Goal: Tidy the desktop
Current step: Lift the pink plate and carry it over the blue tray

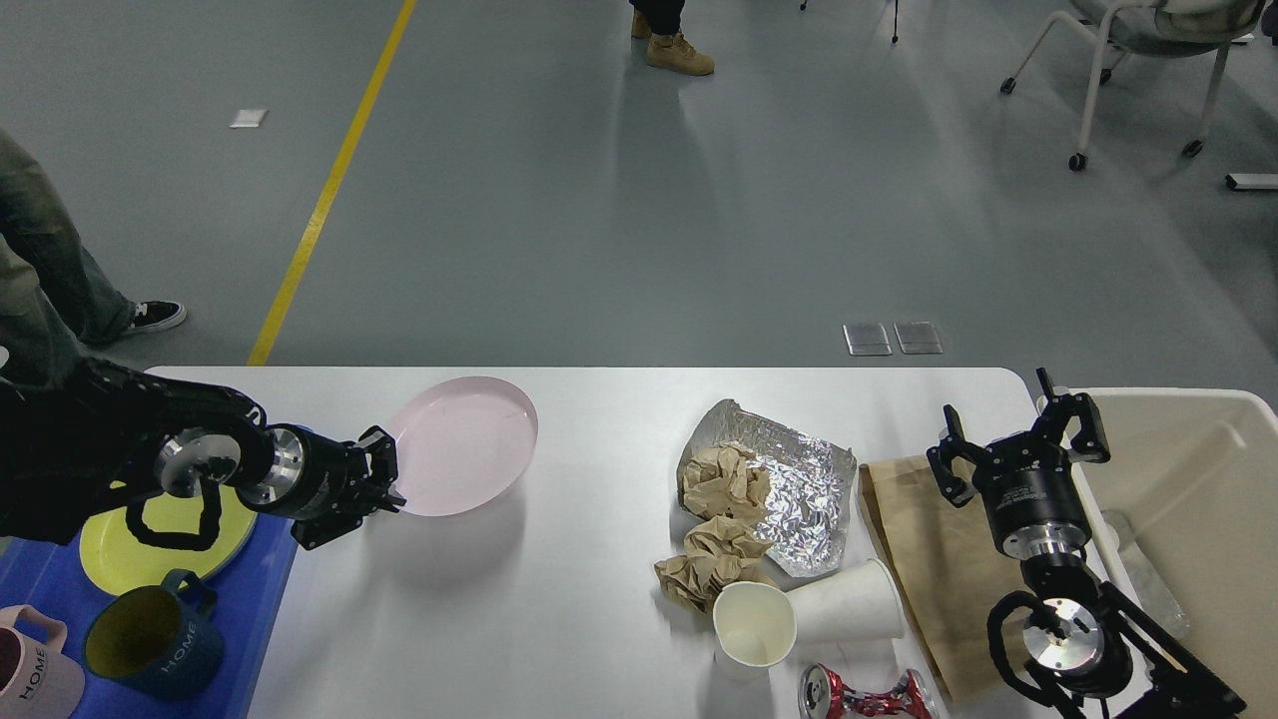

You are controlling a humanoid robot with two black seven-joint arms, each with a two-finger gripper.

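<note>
**Left gripper holds a pink plate above a cluttered white desktop**

A blue tray [265, 599] sits at the near left corner of the desktop [559, 599], the wide white tabletop with rounded corners that fills the lower half of the view. On the tray lie a yellow plate [120, 554], a dark blue mug [160, 644] marked HOME, and part of a pink mug [35, 674] at the view's left edge.

The left gripper [384, 484] reaches in from the left, its jaws pinching the near rim of a pink plate [464, 444]. The plate is tilted and lifted off the desktop, with its shadow on the surface below.

Right of the middle lies a crumpled sheet of foil [799, 489] with a wad of brown paper [724, 479] on it. A second brown wad [704, 564] lies just in front. Near the front edge stands an upright paper cup [754, 624], touching another paper cup [849, 604] lying on its side. A crushed red can [869, 694] lies at the front edge.

A flat brown paper bag [919, 559] lies toward the right edge. The right gripper [1018, 434] hovers above it, jaws spread wide, holding nothing. Beyond the right edge stands a beige bin [1213, 489].
</note>
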